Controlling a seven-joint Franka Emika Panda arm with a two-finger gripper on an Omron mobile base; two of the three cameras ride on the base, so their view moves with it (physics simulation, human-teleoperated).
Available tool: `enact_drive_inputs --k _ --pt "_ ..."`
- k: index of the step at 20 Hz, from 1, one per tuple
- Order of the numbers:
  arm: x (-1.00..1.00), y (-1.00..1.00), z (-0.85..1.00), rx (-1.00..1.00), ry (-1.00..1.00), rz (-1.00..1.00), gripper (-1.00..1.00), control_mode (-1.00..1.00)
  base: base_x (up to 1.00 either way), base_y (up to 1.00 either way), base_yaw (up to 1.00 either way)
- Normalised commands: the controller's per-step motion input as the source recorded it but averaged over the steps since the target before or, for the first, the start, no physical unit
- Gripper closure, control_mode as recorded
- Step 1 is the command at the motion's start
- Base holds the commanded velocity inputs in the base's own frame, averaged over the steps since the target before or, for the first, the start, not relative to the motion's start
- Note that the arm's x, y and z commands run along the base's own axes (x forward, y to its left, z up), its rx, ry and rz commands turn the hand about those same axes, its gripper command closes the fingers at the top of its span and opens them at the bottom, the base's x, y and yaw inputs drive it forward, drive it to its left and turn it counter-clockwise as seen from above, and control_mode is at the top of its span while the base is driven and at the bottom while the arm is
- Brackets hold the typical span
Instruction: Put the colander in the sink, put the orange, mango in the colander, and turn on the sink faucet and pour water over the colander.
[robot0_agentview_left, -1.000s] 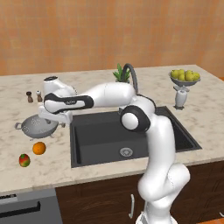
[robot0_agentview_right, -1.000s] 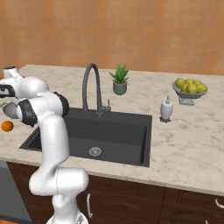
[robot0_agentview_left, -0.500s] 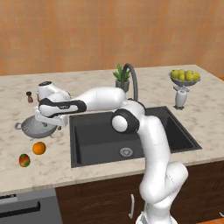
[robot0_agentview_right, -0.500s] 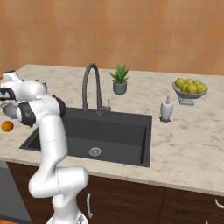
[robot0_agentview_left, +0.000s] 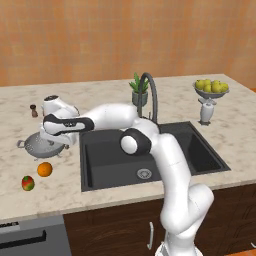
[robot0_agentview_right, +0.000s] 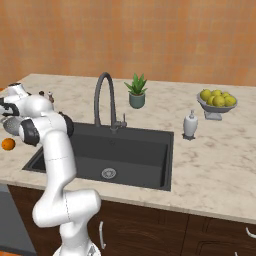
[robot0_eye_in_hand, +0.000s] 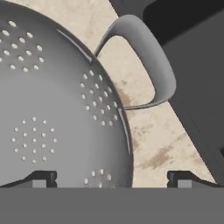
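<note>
The grey perforated colander (robot0_agentview_left: 36, 145) stands on the counter left of the black sink (robot0_agentview_left: 150, 159). My gripper (robot0_agentview_left: 54, 139) hangs just over its sink-side edge. In the hand view the colander (robot0_eye_in_hand: 48, 109) spreads across the left, with its loop handle (robot0_eye_in_hand: 151, 65) at the upper right. My gripper (robot0_eye_in_hand: 113, 178) is open, and the rim passes between the two fingertips (robot0_eye_in_hand: 42, 177). The orange (robot0_agentview_left: 45, 169) and the mango (robot0_agentview_left: 28, 183) lie on the counter in front of the colander. The orange (robot0_agentview_right: 7, 144) also shows at the left edge of the right base view. The faucet (robot0_agentview_left: 149, 93) rises behind the sink.
A potted plant (robot0_agentview_left: 139, 90) stands behind the faucet. A small shaker (robot0_agentview_left: 34, 110) sits behind the colander. To the right of the sink are a soap dispenser (robot0_agentview_left: 206, 111) and a pedestal bowl of yellow-green fruits (robot0_agentview_left: 211, 88). The sink's edge (robot0_eye_in_hand: 197, 74) runs close beside the colander's handle.
My hand has swung left and come down onto the colander's sink-side rim. The colander and the fruits have not moved.
</note>
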Motion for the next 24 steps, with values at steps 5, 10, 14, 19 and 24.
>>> enact_drive_inputs --k 5,10,14,19,24 --pt "0.21 0.20 -0.12 0.00 0.00 -0.03 -1.00 -1.00 0.00 0.00 0.00" --pt "0.03 0.03 -0.16 0.00 0.00 0.00 -1.00 -1.00 0.00 0.00 0.00" --pt "0.00 0.00 -0.18 0.00 0.00 0.00 -1.00 -1.00 0.00 0.00 0.00" --pt "0.00 0.00 -0.23 0.00 0.00 0.00 -1.00 -1.00 0.00 0.00 0.00" --pt "0.00 0.00 -0.32 0.00 -0.04 0.00 -1.00 -1.00 0.00 0.00 0.00"
